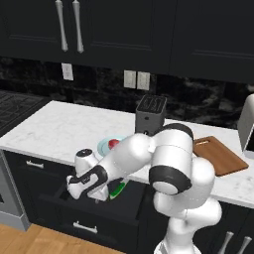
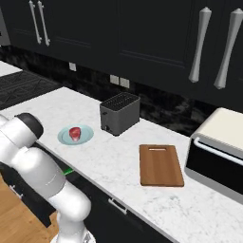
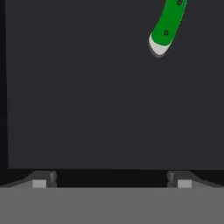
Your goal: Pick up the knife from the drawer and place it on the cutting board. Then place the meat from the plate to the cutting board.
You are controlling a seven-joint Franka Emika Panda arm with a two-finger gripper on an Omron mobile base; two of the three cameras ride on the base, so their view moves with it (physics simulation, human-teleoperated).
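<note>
**Arm reaches into open drawer, knife lying loose inside**

A white marble bench (image 2: 118, 156) runs below black wall cabinets (image 2: 142, 38), with a black-and-cream appliance (image 2: 220, 147) at its 3 o'clock end in the right base view. Under the bench edge the drawer (image 1: 89, 206) stands pulled out, and the robot's white arm bends down over it, covering much of its mouth in the left base view. The wooden cutting board (image 2: 160, 164) lies flat and bare on the bench, slot end toward the wall, with open marble all round it. A black toaster (image 2: 119, 113) stands at about 10 o'clock from the board, between it and the pale blue-green plate (image 2: 76, 135). The red-pink meat (image 2: 74, 133) sits at the plate's middle. No writing can be read on any item. In the hand view the knife (image 3: 168, 24) rests on the drawer's dark floor at 1 o'clock, its green handle curving off the upper edge, well apart from the fingers (image 3: 111, 178), which are spread wide and released, grasping nothing, with bare drawer floor between them.
</note>
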